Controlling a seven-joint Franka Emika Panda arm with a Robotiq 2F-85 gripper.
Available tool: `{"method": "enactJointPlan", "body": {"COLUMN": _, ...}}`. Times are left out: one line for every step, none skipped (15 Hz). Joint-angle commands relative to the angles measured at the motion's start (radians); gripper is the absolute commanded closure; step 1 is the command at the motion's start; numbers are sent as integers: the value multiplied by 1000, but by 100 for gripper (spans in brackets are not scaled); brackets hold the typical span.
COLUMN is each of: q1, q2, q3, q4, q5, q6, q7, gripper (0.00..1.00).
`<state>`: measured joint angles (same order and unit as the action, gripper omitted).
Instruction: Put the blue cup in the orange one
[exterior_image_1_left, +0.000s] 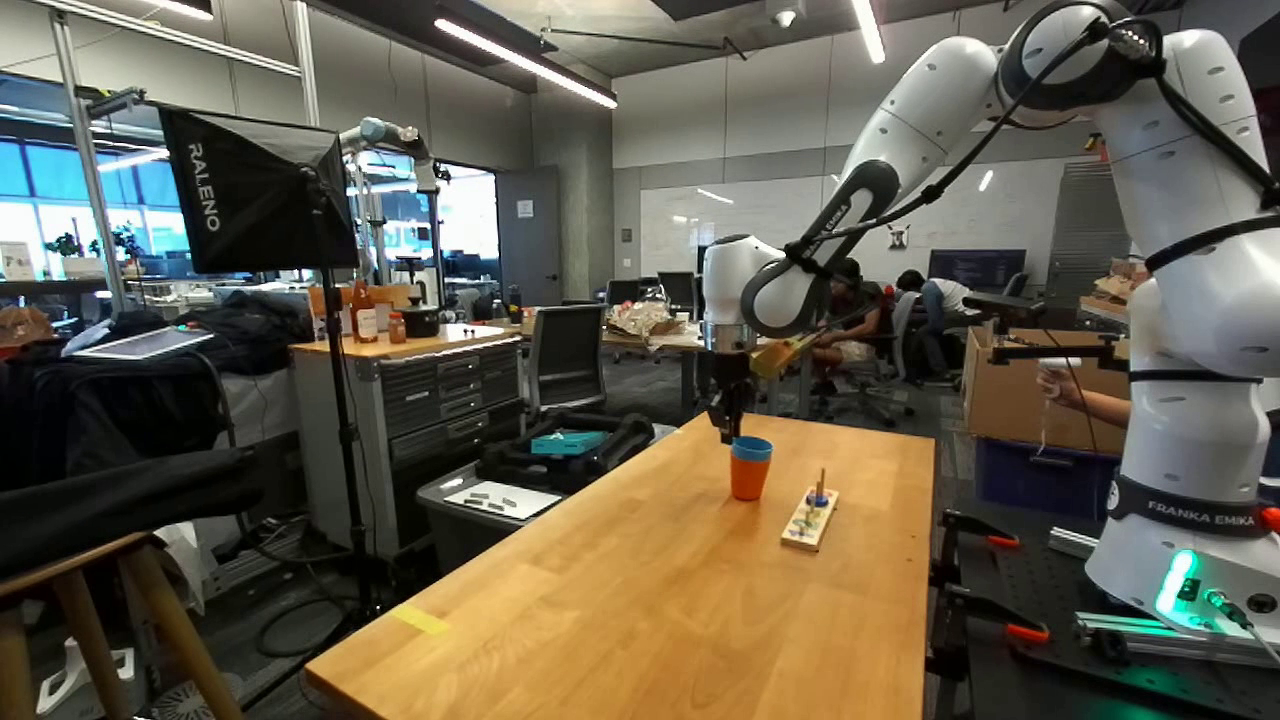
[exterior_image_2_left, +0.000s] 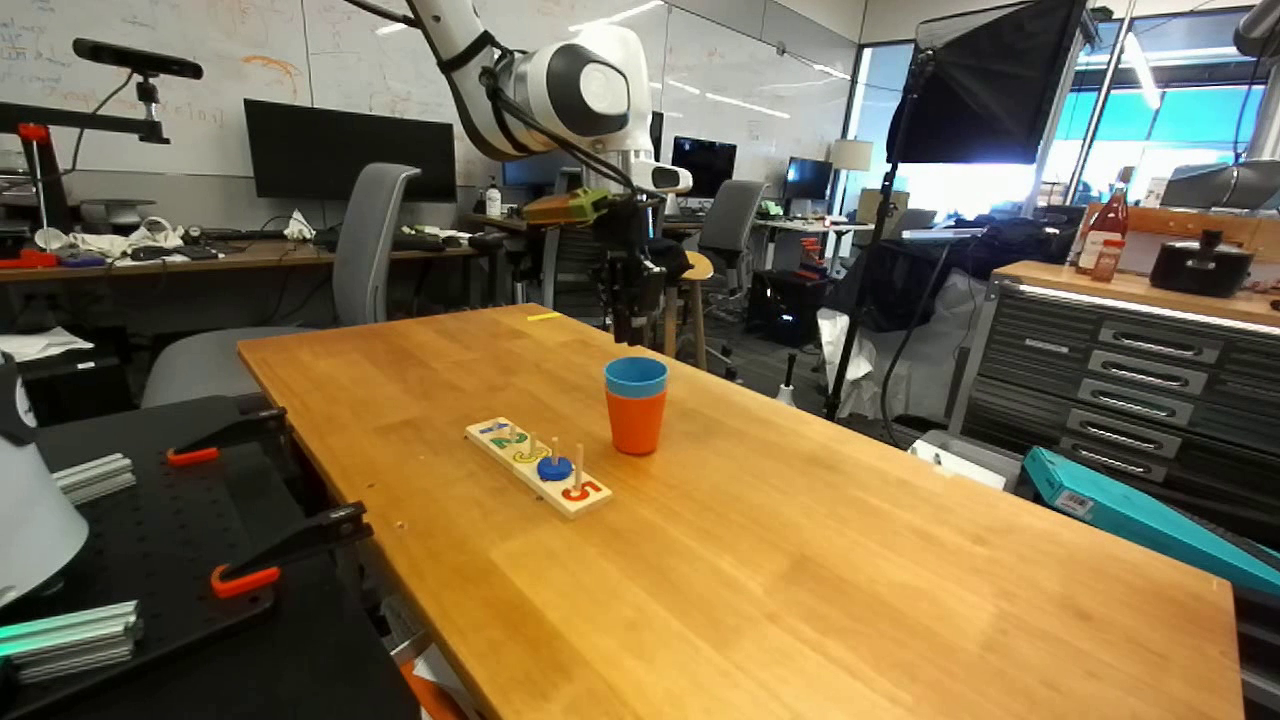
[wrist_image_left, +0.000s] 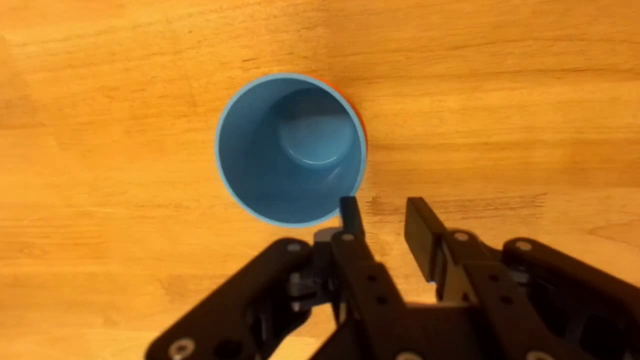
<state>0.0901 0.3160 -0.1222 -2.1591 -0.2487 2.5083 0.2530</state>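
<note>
RALENO runs in white capitals down the black softbox (exterior_image_1_left: 260, 195) in an exterior view. FRANKA EMIKA is printed in pale letters on the dark band (exterior_image_1_left: 1185, 508) round the foot of the arm (exterior_image_1_left: 1160, 150), and EMIKA can be made out again on the black trim of the forearm (exterior_image_1_left: 855, 205). The wooden peg board (exterior_image_2_left: 537, 470) on the table (exterior_image_2_left: 850, 560) carries coloured numerals: a blue 1, a green 2, a yellow 3 and a red 5, with a blue ring (exterior_image_2_left: 554, 469) over a peg between the 3 and the 5. A white label on the teal box (exterior_image_2_left: 1150, 520) is too small to read, as is that on the reddish bottle (exterior_image_2_left: 1108, 215); the handwriting on the whiteboard (exterior_image_2_left: 350, 60) is too faint for me. The blue cup (exterior_image_2_left: 636, 376) sits upright inside the orange cup (exterior_image_2_left: 636, 422), which stands near the peg board; in both exterior views only its upper band shows, plain and muted blue above the strong orange-red. The wrist view looks down into it: smooth walls, a paler rim, a round floor partly in shadow, and a sliver of orange-red outside one edge. The gripper (wrist_image_left: 382, 212) has its fingers apart, table wood visible in the gap. One fingertip (wrist_image_left: 351, 217) overlaps the blue rim there, but whether they touch I cannot tell.
</note>
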Motion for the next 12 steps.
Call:
{"method": "enactJointPlan", "body": {"q1": -18, "q2": -37, "q3": 34, "q4": -6, "q5": 51, "q6": -10, "q7": -18, "gripper": 39}}
{"method": "enactJointPlan", "body": {"q1": -22, "q2": -57, "q3": 50, "q4": -6, "q5": 84, "q6": -35, "q7": -37, "gripper": 31}}
{"method": "enactJointPlan", "body": {"q1": -32, "q2": -55, "q3": 64, "q4": 16, "q5": 121, "q6": -58, "q7": -68, "gripper": 24}}
{"method": "enactJointPlan", "body": {"q1": -42, "q2": -70, "q3": 87, "q4": 28, "q5": 169, "q6": -94, "q7": -113, "gripper": 15}}
{"method": "enactJointPlan", "body": {"q1": -50, "q2": -84, "q3": 109, "q4": 41, "q5": 218, "q6": -132, "q7": -161, "gripper": 8}}
{"method": "enactJointPlan", "body": {"q1": -57, "q2": -98, "q3": 127, "q4": 61, "q5": 261, "q6": -178, "q7": -205, "gripper": 0}}
{"method": "enactJointPlan", "body": {"q1": -62, "q2": -103, "q3": 139, "q4": 85, "q5": 295, "q6": -225, "q7": -241, "gripper": 0}}
{"method": "enactJointPlan", "body": {"q1": -62, "q2": -107, "q3": 143, "q4": 115, "q5": 313, "q6": -278, "q7": -256, "gripper": 0}}
{"method": "enactJointPlan", "body": {"q1": -61, "q2": -110, "q3": 143, "q4": 143, "q5": 322, "q6": -325, "q7": -261, "gripper": 0}}
{"method": "enactJointPlan", "body": {"q1": -60, "q2": -112, "q3": 140, "q4": 171, "q5": 320, "q6": -370, "q7": -262, "gripper": 0}}
{"method": "enactJointPlan", "body": {"q1": -58, "q2": -113, "q3": 137, "q4": 197, "q5": 309, "q6": -404, "q7": -256, "gripper": 0}}
{"method": "enactJointPlan", "body": {"q1": -58, "q2": -113, "q3": 133, "q4": 223, "q5": 302, "q6": -430, "q7": -255, "gripper": 0}}
